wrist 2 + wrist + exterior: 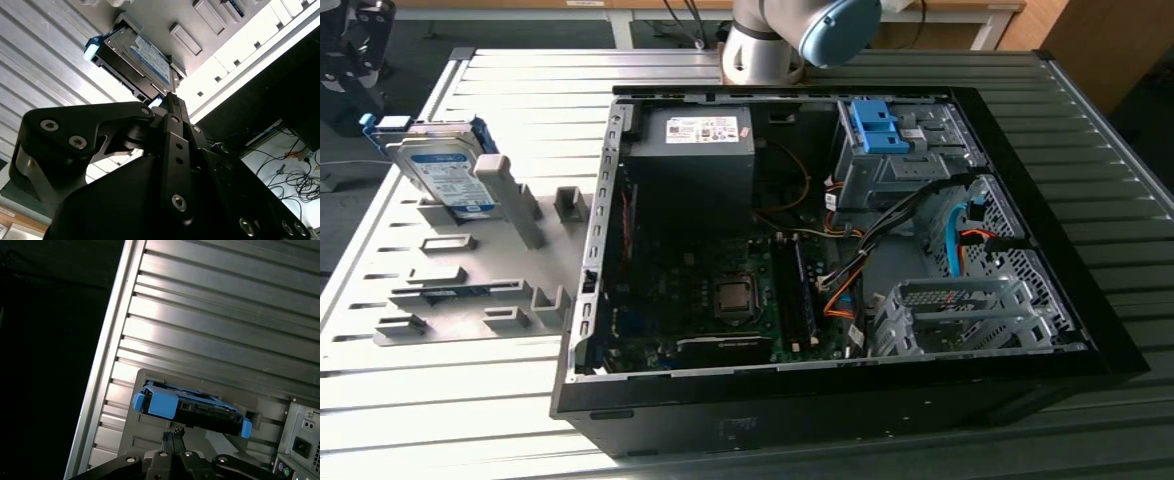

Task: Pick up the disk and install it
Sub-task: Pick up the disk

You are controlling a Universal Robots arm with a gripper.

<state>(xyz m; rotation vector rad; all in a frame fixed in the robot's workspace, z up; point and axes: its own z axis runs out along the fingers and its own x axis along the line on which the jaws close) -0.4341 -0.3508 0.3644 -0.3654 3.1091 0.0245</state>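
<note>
Black pincer [173, 435] shut and empty, just short of the silver hard drive with a bright blue plastic frame [190, 407]
Its fingertips meet on nothing, aimed at the drive's blue-framed narrow edge; the drive stands on edge in a grey moulded holder [480, 262] on the slatted metal table [761, 70], long axis crosswise to the pincer, to the exterior view's left of the open black computer case [854, 405]

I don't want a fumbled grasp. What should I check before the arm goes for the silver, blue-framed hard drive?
1. Silver hard drive with blue frame upright in the grey holder tray: ok.
2. Gripper apart from the drive, holding nothing: ok.
3. Jaws open for the grasp: not ok, shut.
4. Black computer case lid off: ok.
5. Grey metal drive cage free: cannot tell.
</note>
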